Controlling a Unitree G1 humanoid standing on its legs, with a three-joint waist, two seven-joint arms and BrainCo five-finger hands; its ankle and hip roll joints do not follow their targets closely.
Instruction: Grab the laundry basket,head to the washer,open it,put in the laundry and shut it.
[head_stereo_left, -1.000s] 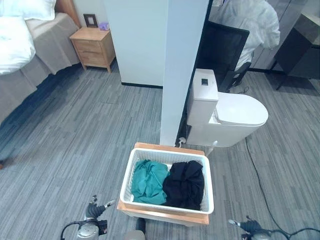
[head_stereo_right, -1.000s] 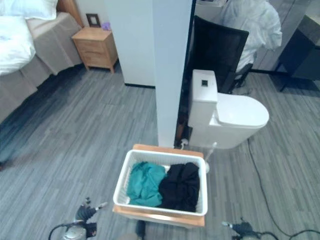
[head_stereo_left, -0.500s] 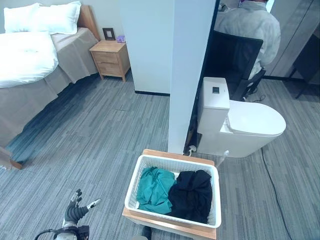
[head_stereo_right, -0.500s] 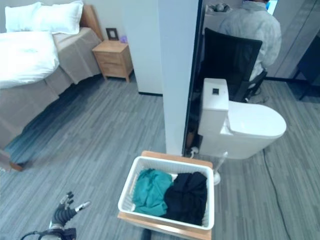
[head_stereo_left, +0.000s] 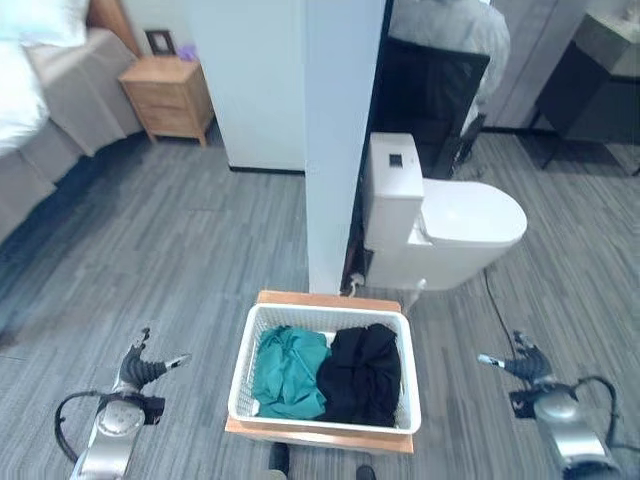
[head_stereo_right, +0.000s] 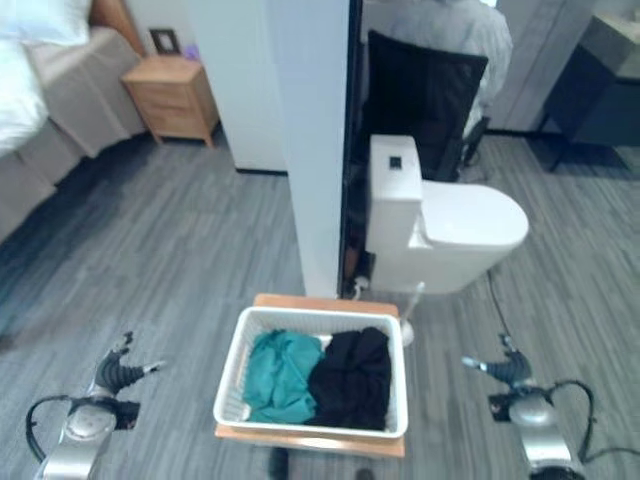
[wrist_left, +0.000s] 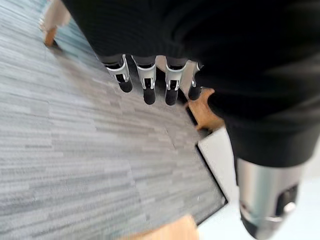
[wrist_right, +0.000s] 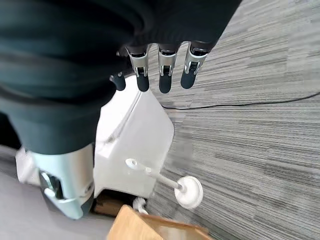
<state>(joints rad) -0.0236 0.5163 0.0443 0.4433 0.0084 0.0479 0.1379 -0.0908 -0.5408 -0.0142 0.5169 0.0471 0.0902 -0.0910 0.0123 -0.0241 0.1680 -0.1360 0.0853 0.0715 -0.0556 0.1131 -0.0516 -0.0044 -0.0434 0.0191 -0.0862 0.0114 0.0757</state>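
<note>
The left hand (head_stereo_left: 140, 368) is held well above grey plank floor (head_stereo_left: 150, 250), fingers loosely spread, holding nothing. The right hand (head_stereo_left: 517, 363) mirrors it on the other side, equally relaxed and empty. Between them, well apart from both, a white laundry basket (head_stereo_left: 325, 420) rests on a low wooden stand (head_stereo_left: 330, 301), likely raised for easier grasping. Inside lie teal clothes (head_stereo_left: 286, 371) beside black clothes (head_stereo_left: 363, 375). Beyond stand a white pillar (head_stereo_left: 340, 140) and a toilet (head_stereo_left: 440, 225). The basket is not yet grabbed.
</note>
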